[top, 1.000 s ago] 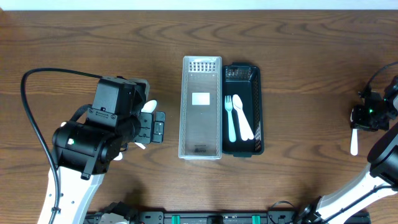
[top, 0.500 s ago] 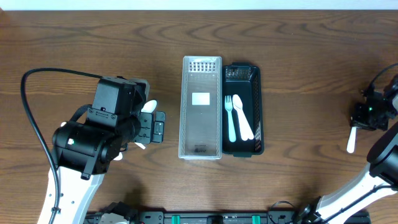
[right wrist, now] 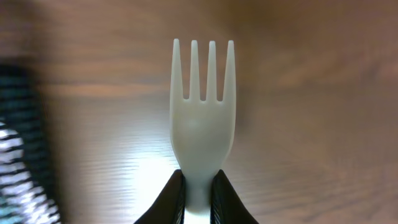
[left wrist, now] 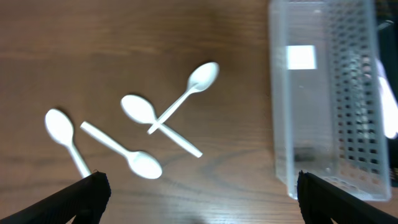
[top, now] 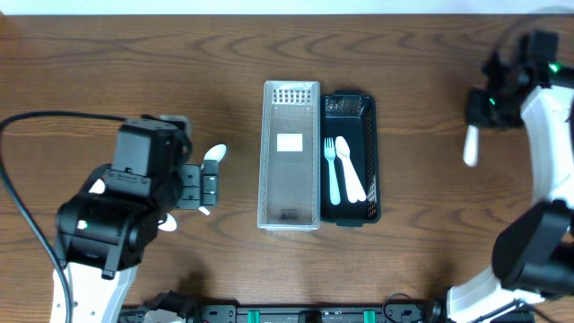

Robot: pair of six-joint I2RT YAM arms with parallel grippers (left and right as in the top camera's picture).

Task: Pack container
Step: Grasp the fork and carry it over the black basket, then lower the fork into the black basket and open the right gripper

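A clear plastic container (top: 290,154) stands mid-table beside a black basket (top: 371,152) that holds a white fork (top: 332,168) and a white spoon (top: 352,168). My right gripper (right wrist: 198,196) is shut on a white fork (right wrist: 202,115) and holds it in the air at the far right (top: 470,144). My left gripper (left wrist: 196,198) is open and empty above several white spoons (left wrist: 180,99) lying on the wood left of the clear container (left wrist: 326,99). Parts of more than one spoon (top: 213,154) show beside the left arm in the overhead view.
The black basket's edge (right wrist: 18,137) shows blurred at the left of the right wrist view. The spoons (left wrist: 134,158) lie crossed and close together. Brown wooden table (top: 430,242) all around.
My right gripper has lifted the fork and carried it up and to the left, toward the basket. My left arm has drawn back to the left.
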